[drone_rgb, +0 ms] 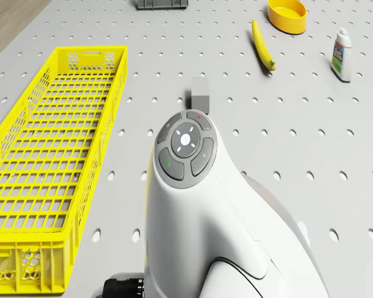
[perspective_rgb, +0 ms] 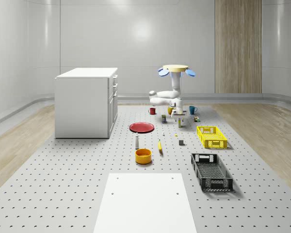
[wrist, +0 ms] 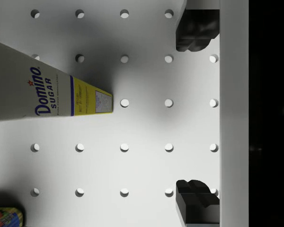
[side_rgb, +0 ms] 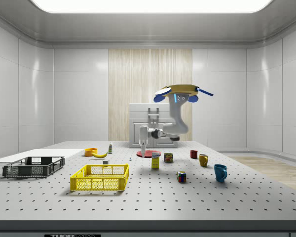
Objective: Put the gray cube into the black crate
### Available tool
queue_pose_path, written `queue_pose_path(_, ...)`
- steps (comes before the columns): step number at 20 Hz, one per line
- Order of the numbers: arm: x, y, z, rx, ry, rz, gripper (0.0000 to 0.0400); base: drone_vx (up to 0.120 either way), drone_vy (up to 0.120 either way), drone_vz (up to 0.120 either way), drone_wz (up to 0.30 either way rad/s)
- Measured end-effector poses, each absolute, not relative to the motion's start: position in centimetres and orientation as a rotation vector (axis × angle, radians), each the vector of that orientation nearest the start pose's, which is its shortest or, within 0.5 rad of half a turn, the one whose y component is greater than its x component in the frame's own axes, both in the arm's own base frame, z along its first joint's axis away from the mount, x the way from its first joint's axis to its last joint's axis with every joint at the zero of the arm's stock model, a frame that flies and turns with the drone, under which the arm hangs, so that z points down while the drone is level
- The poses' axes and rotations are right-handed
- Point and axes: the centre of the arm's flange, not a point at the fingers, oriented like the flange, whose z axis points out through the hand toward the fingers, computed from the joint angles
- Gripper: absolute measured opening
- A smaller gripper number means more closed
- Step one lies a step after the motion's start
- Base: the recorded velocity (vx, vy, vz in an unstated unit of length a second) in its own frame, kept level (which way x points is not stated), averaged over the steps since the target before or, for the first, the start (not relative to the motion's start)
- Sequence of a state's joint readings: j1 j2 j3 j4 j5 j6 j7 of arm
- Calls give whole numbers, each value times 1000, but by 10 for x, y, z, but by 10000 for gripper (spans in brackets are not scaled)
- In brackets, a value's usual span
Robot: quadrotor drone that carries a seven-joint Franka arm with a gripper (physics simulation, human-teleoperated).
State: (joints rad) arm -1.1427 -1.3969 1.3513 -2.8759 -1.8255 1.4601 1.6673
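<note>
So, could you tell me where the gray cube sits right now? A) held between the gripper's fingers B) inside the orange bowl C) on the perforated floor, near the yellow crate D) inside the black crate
C: the gray cube rests on the perforated floor beside the yellow crate, while the open gripper holds nothing.

Gray cube [perspective_rgb: 181, 142] apparently outside black crate [perspective_rgb: 211, 171]

Matt perforated table [perspective_rgb: 63, 194], glossy white arm shell [drone_rgb: 224, 223], lattice plastic yellow crate [drone_rgb: 50, 161], printed paper sugar box [wrist: 52, 94].

Hovering drone [perspective_rgb: 175, 69], claw [wrist: 197, 116] spread, empty.
</note>
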Motion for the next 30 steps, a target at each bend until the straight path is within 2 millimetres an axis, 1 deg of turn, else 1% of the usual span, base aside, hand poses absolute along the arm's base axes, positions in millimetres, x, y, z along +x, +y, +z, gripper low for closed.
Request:
queue_pose_path(4,307,0,491,1,-2,785,400,120,0,-120,0)
queue_pose_path(6,307,0,491,1,-2,785,400,120,0,-20,0)
queue_pose_path(9,307,0,491,1,-2,785,400,120,0,-107,0)
queue_pose_path(14,307,0,491,1,-2,785,400,120,0,-8,0)
queue_pose_path(17,307,0,491,1,-2,785,400,120,0,-93,0)
queue_pose_path(25,307,0,491,1,-2,785,400,120,0,0,0)
queue_pose_path(28,307,0,491,1,-2,785,400,120,-93,0,0)
queue_pose_path(30,307,0,491,1,-2,785,400,120,0,0,0)
